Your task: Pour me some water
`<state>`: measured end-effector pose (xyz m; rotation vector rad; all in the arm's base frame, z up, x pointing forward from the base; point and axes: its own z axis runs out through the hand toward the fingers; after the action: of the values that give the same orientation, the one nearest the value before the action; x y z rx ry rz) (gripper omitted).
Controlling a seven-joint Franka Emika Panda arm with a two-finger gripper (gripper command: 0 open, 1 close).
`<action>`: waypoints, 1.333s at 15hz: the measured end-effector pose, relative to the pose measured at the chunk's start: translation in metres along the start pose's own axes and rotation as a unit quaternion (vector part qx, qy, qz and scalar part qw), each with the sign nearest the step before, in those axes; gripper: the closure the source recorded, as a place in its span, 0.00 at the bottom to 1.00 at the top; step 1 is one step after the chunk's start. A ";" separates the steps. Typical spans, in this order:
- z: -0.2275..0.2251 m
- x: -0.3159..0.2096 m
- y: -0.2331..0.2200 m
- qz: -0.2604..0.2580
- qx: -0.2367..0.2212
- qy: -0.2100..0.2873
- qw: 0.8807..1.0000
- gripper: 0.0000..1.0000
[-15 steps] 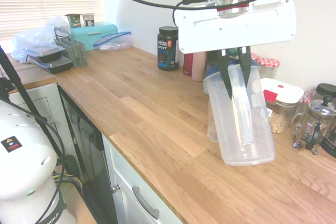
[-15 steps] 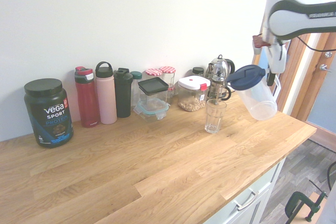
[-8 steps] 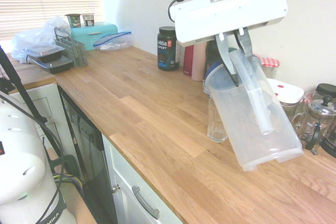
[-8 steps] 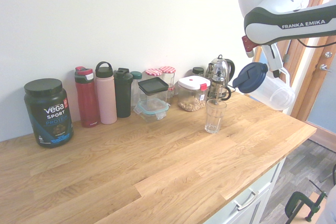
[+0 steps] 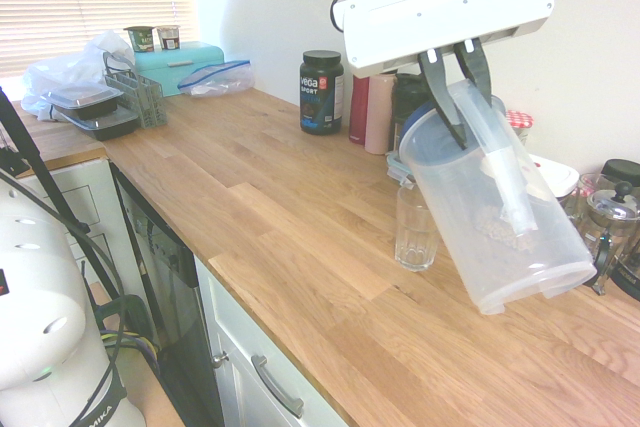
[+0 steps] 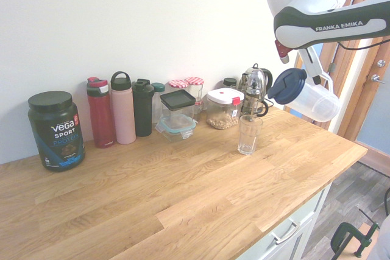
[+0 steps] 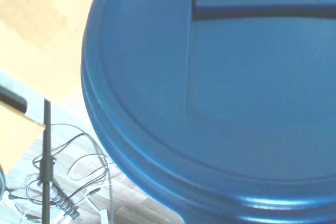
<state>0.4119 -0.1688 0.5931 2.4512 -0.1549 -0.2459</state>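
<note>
Pitcher (image 5: 495, 212) tilted over glass (image 5: 415, 227) (water not visible), lid (image 7: 220, 87) fills wrist cam.

Clear pitcher (image 5: 500, 217) with blue lid (image 6: 287, 85); clear glass (image 6: 249, 134); black tub (image 6: 56, 130).

One pitcher (image 6: 308, 97), one glass (image 6: 248, 134), three bottles (image 6: 122, 108), one protein tub (image 6: 56, 130)
</note>
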 end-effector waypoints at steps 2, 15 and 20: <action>0.002 0.014 -0.007 -0.004 -0.004 -0.007 1.000 1.00; 0.015 0.023 -0.042 -0.026 -0.014 -0.032 0.999 1.00; 0.010 0.009 -0.025 -0.010 -0.003 -0.022 1.000 1.00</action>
<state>0.4201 -0.1568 0.5682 2.4440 -0.1494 -0.3096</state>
